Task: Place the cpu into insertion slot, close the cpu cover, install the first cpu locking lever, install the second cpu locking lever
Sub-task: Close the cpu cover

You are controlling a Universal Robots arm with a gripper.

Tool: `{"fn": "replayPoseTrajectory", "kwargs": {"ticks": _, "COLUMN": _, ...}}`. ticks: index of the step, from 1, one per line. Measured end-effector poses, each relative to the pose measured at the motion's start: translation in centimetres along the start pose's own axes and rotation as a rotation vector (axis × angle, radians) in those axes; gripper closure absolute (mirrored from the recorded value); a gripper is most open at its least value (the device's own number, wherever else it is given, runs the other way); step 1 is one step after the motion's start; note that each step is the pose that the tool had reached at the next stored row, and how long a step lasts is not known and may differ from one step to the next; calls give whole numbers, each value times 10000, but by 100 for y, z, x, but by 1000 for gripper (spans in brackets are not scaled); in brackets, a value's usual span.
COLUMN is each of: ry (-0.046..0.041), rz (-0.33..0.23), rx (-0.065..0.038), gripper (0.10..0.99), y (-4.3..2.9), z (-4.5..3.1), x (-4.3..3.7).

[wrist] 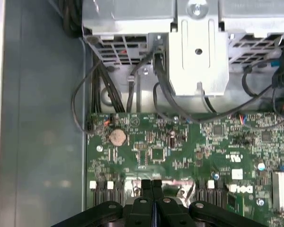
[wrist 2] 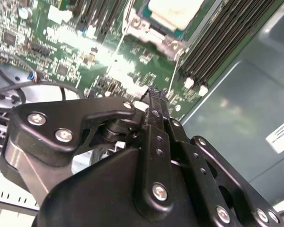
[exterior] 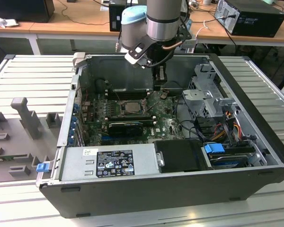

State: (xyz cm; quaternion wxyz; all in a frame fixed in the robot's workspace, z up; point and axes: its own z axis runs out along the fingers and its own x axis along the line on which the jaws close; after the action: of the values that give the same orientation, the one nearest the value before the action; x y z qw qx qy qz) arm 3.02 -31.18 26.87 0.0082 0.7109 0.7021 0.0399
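The cpu point(exterior: 131, 106) shows its silvery top inside the insertion slot point(exterior: 121, 110) on the green motherboard, left of centre in the exterior view. In the second wrist view the cpu point(wrist 2: 175, 12) looks pale, and the metal frame of the cpu cover point(wrist 2: 149, 27) seems to lie flat around it. A thin locking lever point(wrist 2: 118, 45) runs along the socket's side. My gripper point(exterior: 160, 85) hangs over the board, behind the socket and to the exterior view's right of it. Its black fingers point(wrist: 146, 187) are pressed together with nothing between them.
A black card point(exterior: 125, 126) lies in front of the socket, and the power supply point(exterior: 109, 163) sits nearer still. The metal drive cage point(exterior: 208, 94) and loose cables point(wrist: 132, 90) crowd the exterior view's right. A coin battery point(wrist: 117, 137) and memory slots point(wrist 2: 217, 42) are close to the gripper.
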Motion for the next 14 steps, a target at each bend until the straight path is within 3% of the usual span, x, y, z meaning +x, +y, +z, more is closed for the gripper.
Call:
{"fn": "replayPoseTrajectory", "kwargs": {"ticks": 5, "ry": -1, "rz": 2, "rx": 6, "gripper": 980, "y": 71, "z": 13, "x": -5}}
{"fn": "replayPoseTrajectory", "kwargs": {"ticks": 8, "ry": -1, "rz": 2, "rx": 30, "gripper": 980, "y": 143, "z": 28, "x": -95}}
{"fn": "replayPoseTrajectory", "kwargs": {"ticks": 14, "ry": -3, "rz": 2, "rx": 36, "gripper": 980, "y": 183, "z": 99, "x": -105}}
